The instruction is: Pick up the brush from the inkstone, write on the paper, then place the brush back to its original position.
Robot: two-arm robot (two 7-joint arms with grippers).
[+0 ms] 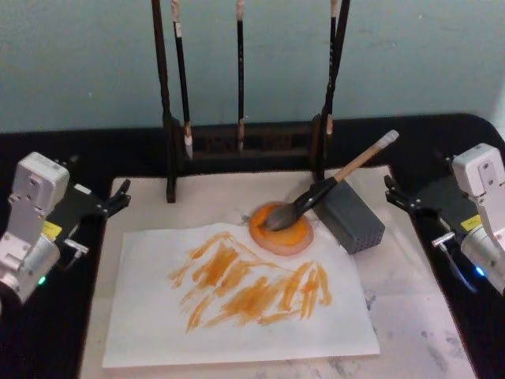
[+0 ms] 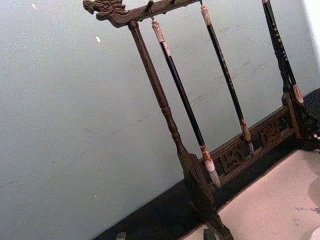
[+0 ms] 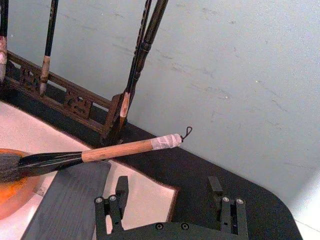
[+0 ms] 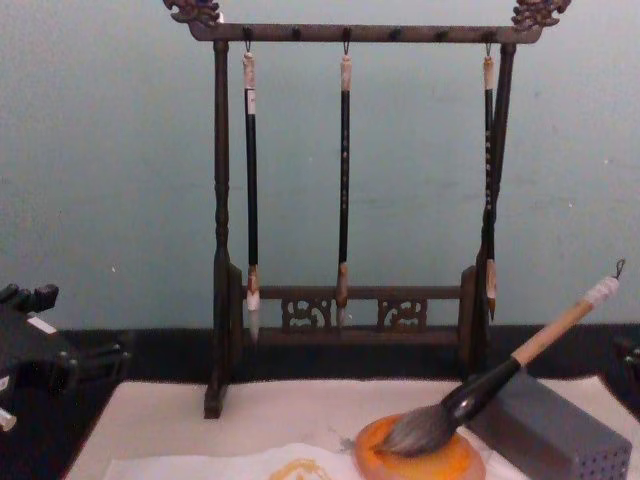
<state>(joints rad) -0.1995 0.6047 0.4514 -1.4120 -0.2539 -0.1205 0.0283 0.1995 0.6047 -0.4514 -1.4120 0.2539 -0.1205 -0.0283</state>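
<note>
The brush [image 1: 331, 186] lies untouched, bristles on the inkstone [image 1: 298, 242] at the far edge of the paper [image 1: 237, 324], handle propped on the grey block [image 1: 353, 219], well apart from the right gripper [image 3: 167, 184] and left gripper [image 1: 118, 199], both spread wide and empty beside the mat [image 1: 418, 316].

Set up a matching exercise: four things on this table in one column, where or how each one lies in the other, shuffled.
Things
1. brush
2. inkstone
3. paper
4. grey block

Places and states
a. flat on the beige mat, streaked with orange strokes
b. bristles on the inkstone, handle slanting up over the grey block
c. round and orange, at the paper's far edge
d. beside the inkstone, on the robot's right

Pairs: 1-b, 2-c, 3-a, 4-d
</note>
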